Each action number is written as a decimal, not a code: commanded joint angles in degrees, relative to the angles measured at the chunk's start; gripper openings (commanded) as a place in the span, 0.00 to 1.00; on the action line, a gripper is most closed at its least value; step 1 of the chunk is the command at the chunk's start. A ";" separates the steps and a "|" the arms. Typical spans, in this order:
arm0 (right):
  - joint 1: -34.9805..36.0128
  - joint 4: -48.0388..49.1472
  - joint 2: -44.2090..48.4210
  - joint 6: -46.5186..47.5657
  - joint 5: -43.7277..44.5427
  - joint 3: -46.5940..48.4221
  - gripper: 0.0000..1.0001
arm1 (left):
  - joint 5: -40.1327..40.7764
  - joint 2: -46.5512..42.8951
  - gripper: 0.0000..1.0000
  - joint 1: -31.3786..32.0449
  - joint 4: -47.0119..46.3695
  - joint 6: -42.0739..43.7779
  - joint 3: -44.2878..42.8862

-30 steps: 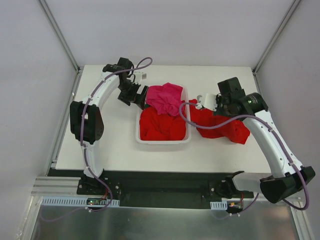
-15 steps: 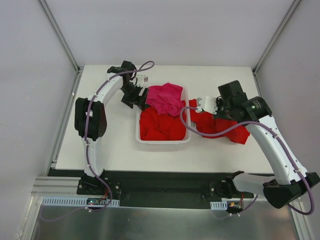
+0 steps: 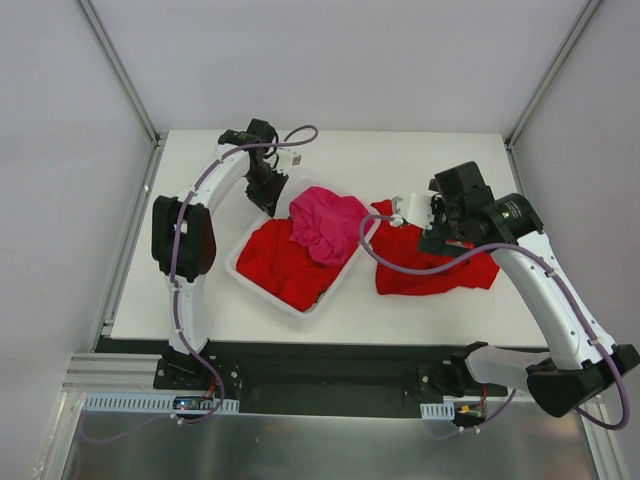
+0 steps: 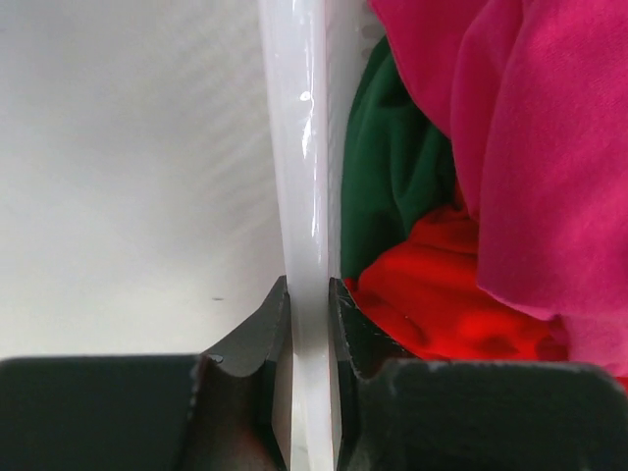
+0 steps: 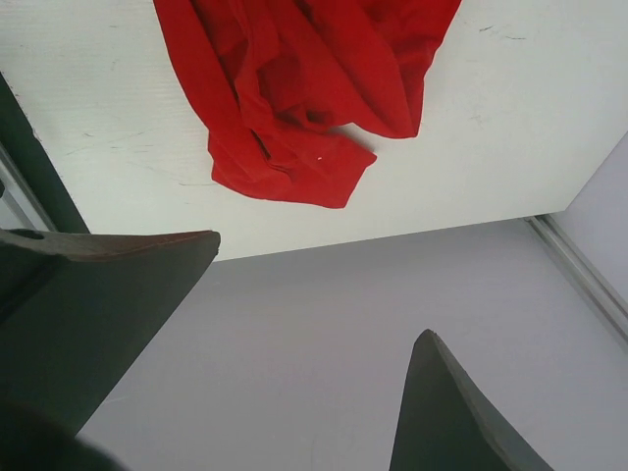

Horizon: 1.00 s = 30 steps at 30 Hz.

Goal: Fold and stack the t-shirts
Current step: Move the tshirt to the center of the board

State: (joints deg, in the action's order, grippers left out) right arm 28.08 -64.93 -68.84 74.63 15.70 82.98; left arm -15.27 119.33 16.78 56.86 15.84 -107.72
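A hot pink t-shirt (image 3: 328,222) lies crumpled on top of a red t-shirt (image 3: 280,262) inside the white basket (image 3: 268,296), which sits skewed on the table. My left gripper (image 3: 272,195) is shut on the basket's left rim (image 4: 294,147). The left wrist view shows its fingers (image 4: 265,324) pinching the white wall, with pink cloth (image 4: 530,147), red cloth (image 4: 432,294) and a dark green cloth (image 4: 392,186) just inside. Another red t-shirt (image 3: 430,270) lies loosely spread on the table right of the basket. My right gripper (image 3: 438,238) hovers over it, open and holding nothing (image 5: 320,285); that shirt (image 5: 304,88) lies apart from the fingers.
The white table (image 3: 200,290) ends at grey walls on the back and both sides. Metal frame posts (image 3: 120,70) rise at the back corners. The right arm's purple cable (image 3: 400,262) loops over the loose red shirt.
My left gripper shut on the basket rim and the basket swung round to a diagonal. My right gripper opened and released the red shirt, which now lies flatter on the table.
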 commanded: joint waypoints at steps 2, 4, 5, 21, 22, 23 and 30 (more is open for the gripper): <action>0.23 0.50 2.13 0.95 0.03 0.08 0.96 | 17.45 -5.85 0.00 -1.13 -0.78 20.77 1.19; 0.23 0.24 2.39 0.78 0.03 -0.01 0.96 | 22.61 -6.65 0.00 -2.44 -3.50 24.05 2.95; 0.31 0.15 2.65 0.87 0.03 -0.01 0.96 | 23.69 -6.48 0.00 -3.15 -3.86 27.46 2.78; 1.02 -3.89 4.94 -2.91 -1.64 -0.89 0.96 | 23.62 -0.06 0.00 -9.92 -17.30 63.69 -8.03; 1.10 -3.89 4.85 -3.09 -1.64 -0.89 0.96 | 23.62 0.11 0.00 -9.75 -17.92 64.84 -7.33; 1.28 -3.89 4.85 -3.26 -1.55 -0.89 0.96 | 23.79 0.29 0.00 -9.13 -18.71 66.68 -5.76; 1.89 -4.68 5.03 -3.97 -1.47 -0.89 0.96 | 24.50 0.29 0.88 -6.76 -22.49 68.90 0.40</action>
State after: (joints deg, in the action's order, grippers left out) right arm 29.43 -67.61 -65.04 72.01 15.14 81.89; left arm 7.73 118.78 8.69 37.08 79.66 -110.34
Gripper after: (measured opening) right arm 0.960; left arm 0.590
